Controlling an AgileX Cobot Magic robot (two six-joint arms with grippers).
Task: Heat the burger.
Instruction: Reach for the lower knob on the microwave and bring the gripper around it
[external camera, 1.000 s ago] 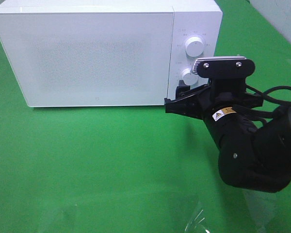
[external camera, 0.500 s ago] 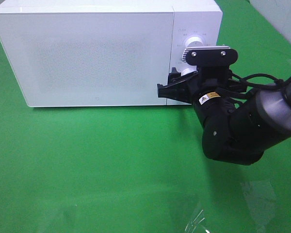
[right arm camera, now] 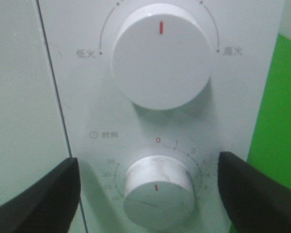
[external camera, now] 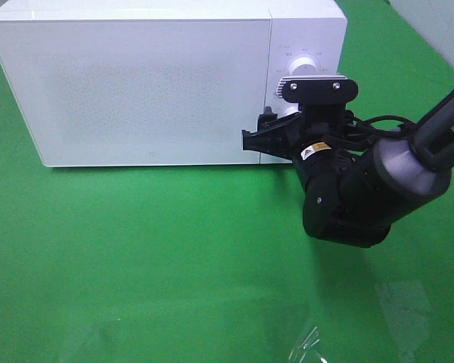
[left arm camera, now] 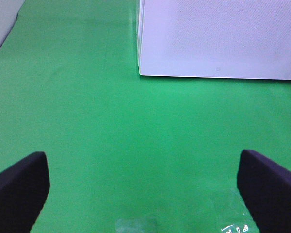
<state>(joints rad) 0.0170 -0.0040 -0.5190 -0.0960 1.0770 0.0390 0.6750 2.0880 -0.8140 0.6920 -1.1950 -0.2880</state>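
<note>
Green tabletop [external camera: 174,249] carries the white microwave [external camera: 144,83], whose lower dial [right arm camera: 157,187] the right end effector [external camera: 261,134] has moved in closer to, fingers apart either side; the left end effector [left arm camera: 145,189] also stands spread; burger out of sight.

A test lab: green cloth [external camera: 174,249], lone white microwave [external camera: 136,83].

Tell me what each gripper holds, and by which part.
Nothing is held. The left gripper hangs open over green cloth; the right gripper is open facing the lower dial.
</note>
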